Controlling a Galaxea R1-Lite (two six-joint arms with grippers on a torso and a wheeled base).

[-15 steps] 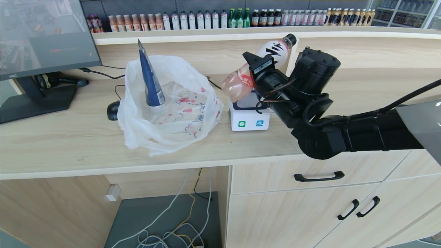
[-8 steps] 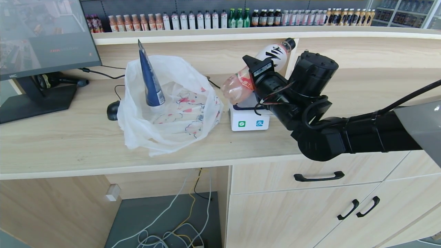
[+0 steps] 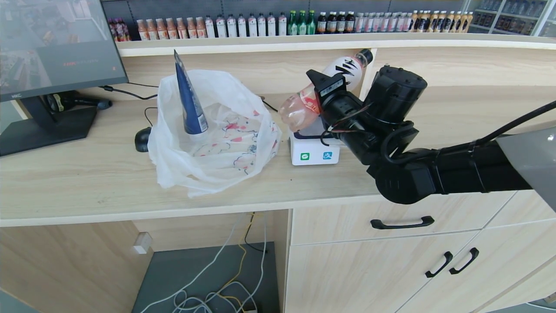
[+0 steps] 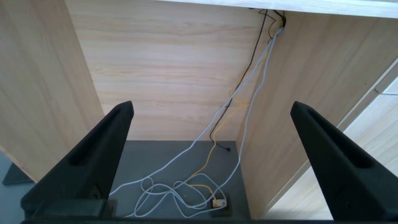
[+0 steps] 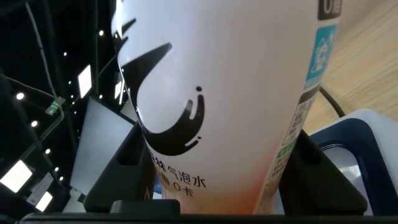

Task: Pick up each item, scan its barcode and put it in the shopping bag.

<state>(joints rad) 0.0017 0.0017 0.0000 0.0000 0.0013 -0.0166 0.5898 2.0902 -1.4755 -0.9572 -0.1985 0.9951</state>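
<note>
A pink drink bottle [image 3: 304,98] with a white label and black cap hangs tilted just above the white scanner box [image 3: 313,150]. My right gripper [image 3: 325,89] is shut on the bottle's middle. The right wrist view shows the bottle [image 5: 224,93] close up between the black fingers [image 5: 127,165], with the scanner [image 5: 357,127] below it. Left of the scanner stands the white shopping bag [image 3: 213,134], open, with a blue tube [image 3: 187,98] upright inside. My left gripper [image 4: 211,112] hangs open with nothing in it below the counter, facing cables [image 4: 205,180] on the floor.
A monitor [image 3: 56,43] stands at the counter's far left, with a handheld scanner [image 3: 80,102] behind it and a black mouse [image 3: 142,139] beside the bag. Rows of bottles [image 3: 304,21] line the back shelf. Drawers with black handles [image 3: 402,224] sit under the counter.
The right arm has lowered the bottle slightly toward the scanner box. The bag, tube and scanner have not moved.
</note>
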